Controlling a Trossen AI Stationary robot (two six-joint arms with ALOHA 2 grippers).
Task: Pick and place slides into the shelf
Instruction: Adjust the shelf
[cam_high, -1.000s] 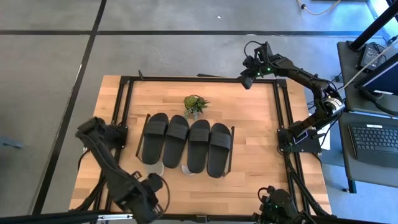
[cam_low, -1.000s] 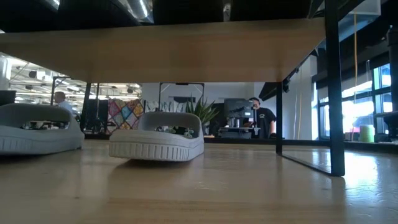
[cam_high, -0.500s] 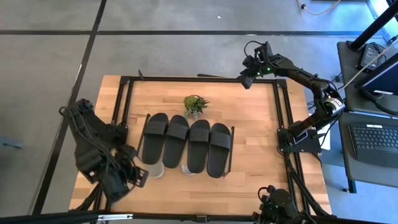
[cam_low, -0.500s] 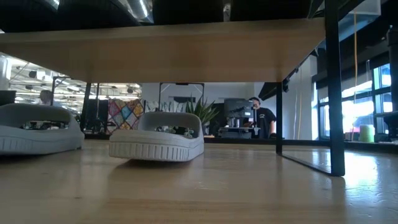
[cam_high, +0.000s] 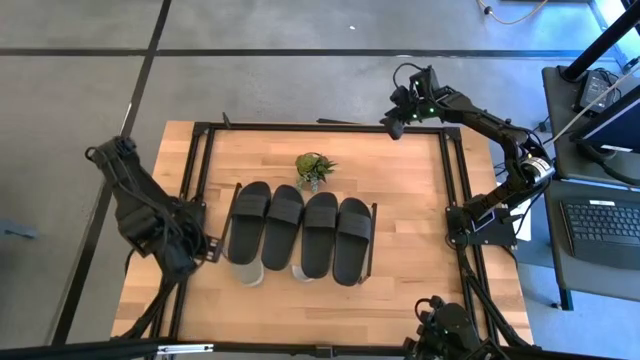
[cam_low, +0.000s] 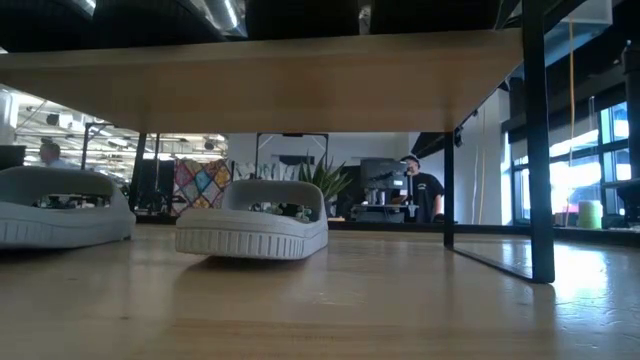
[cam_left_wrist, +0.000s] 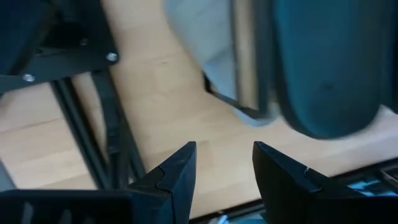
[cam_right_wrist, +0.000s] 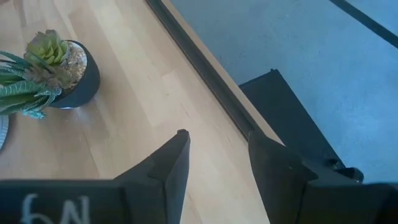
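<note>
While 4 black slides (cam_high: 299, 233) fill the shelf (cam_high: 373, 232), both pincers gape.

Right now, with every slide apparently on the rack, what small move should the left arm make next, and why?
Probably retract the left gripper to rest: it is open and empty beside the shelf, four black slides lie on top, two grey slides underneath, and no slide shows elsewhere on the table.

Grey floor (cam_high: 300, 25) with dark lines surrounds the table (cam_high: 410, 180); beside it, a desk (cam_high: 590, 200) holds a keyboard (cam_high: 600, 226); bright windows (cam_low: 575, 165) beyond.
</note>
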